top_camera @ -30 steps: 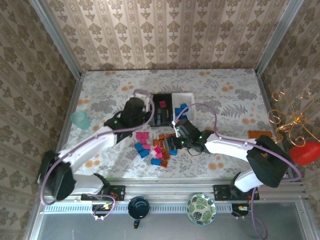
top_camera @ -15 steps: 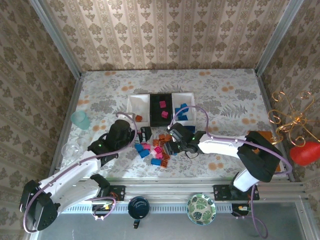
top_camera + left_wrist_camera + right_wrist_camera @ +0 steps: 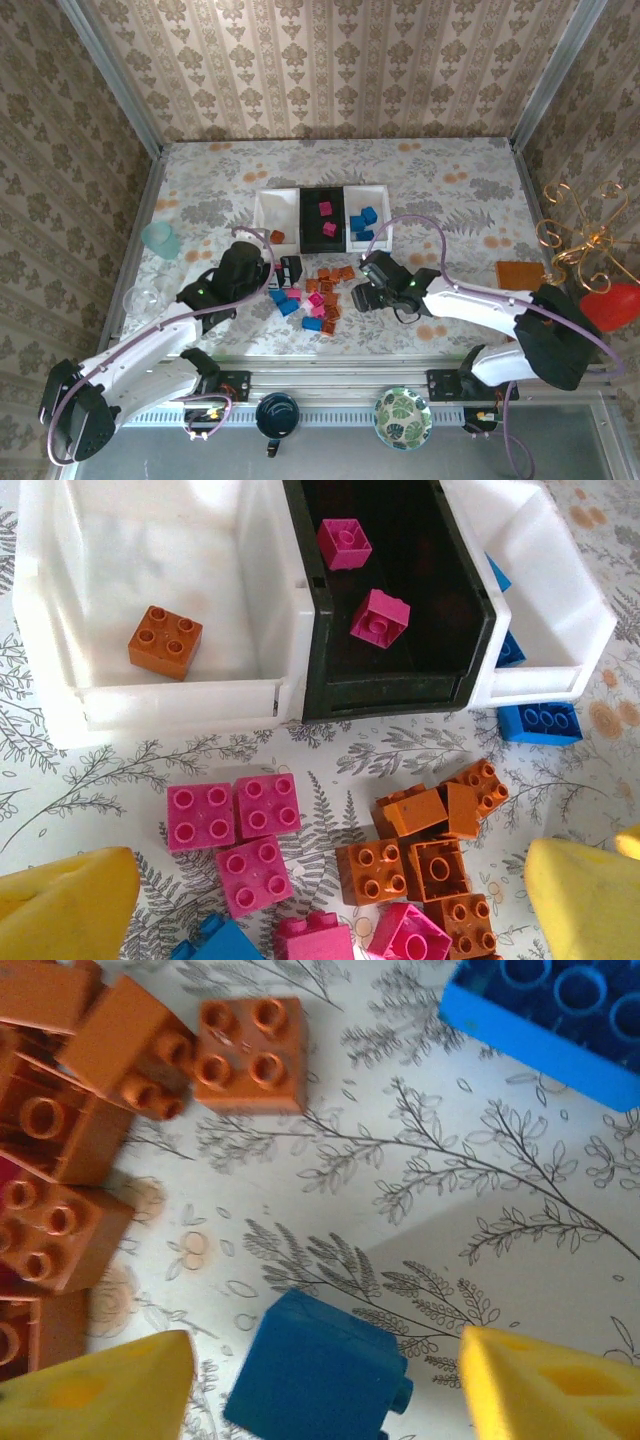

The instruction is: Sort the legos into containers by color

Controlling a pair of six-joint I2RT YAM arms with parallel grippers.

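Over floral bench (image 3: pixel 450 190), drawn back rightward; right jaws parted around blue plastic brick (image 3: pixel 318 1375), ungripped; left jaws spread wide.

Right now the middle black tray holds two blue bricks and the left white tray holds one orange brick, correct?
Not quite: the black tray holds two magenta bricks, not blue ones, as the left wrist view shows. The left white tray does hold one orange brick.
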